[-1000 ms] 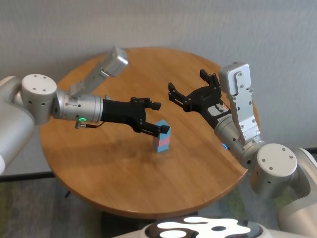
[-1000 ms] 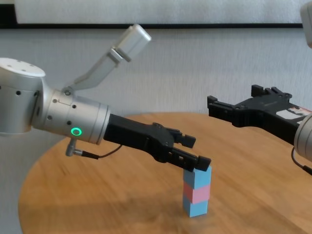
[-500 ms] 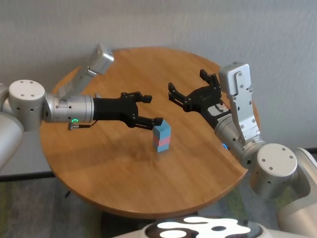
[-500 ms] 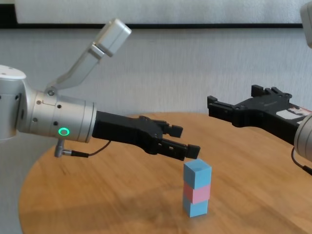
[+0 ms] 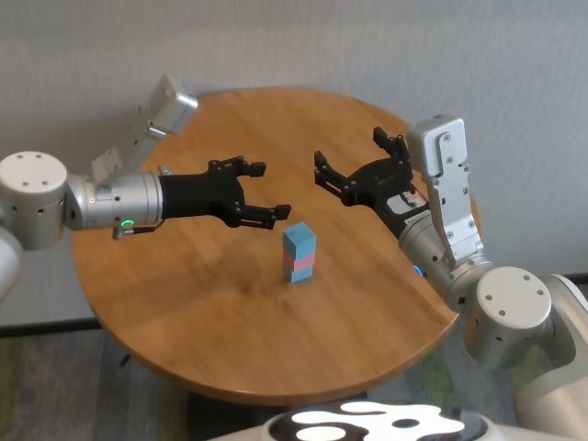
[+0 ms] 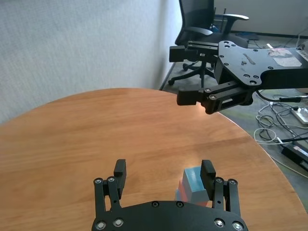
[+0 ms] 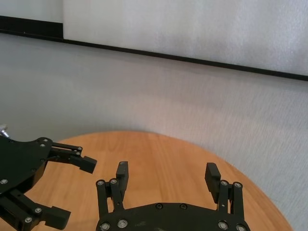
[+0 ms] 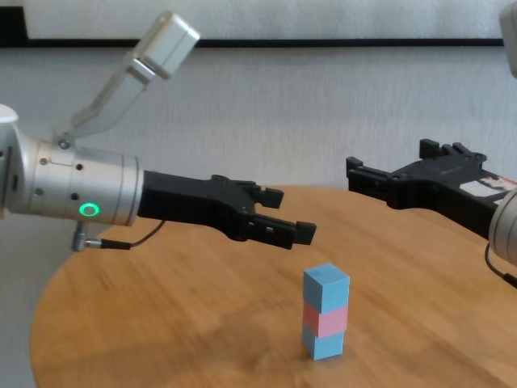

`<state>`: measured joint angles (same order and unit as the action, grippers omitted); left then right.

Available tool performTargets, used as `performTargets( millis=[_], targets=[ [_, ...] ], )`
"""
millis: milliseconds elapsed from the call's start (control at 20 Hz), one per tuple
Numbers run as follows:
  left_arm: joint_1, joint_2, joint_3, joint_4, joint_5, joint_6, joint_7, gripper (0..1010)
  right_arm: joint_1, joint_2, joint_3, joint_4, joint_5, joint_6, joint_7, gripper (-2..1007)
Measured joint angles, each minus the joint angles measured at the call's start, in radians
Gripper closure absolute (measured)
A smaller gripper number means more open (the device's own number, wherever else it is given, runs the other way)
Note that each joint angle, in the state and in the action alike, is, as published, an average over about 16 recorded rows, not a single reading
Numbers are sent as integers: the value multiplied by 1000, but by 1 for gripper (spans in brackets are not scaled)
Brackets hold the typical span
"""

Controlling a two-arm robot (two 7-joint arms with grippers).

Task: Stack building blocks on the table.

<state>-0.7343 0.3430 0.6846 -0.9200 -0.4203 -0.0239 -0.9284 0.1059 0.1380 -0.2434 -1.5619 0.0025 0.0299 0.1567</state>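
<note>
Stack of three building blocks point(image 5: 299, 254) stands mid-bench point(image 5: 184, 303); left gripper point(image 5: 260, 192) and right gripper point(image 5: 354, 165) jaws released, empty; next: park arms.

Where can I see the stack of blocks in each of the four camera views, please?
Head: the stack stands mid-table, between the open left gripper and right gripper.
Chest: low, right of centre, below the left gripper.
Left wrist: partly hidden behind one finger.
Right wrist: not in it.
Shared landmark: the table.
</note>
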Motion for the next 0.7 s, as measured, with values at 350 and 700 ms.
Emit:
performTargets(
  millis=[350,700],
  targets=[
    [99,59,-45,-166,0,34,167,10,-17,-9,3,-29,-39,-24,-33,0],
    [205,85,-105,-303,16,38,339,10,-38,-22,6,-71,-70,-22,-44,0]
  ],
)
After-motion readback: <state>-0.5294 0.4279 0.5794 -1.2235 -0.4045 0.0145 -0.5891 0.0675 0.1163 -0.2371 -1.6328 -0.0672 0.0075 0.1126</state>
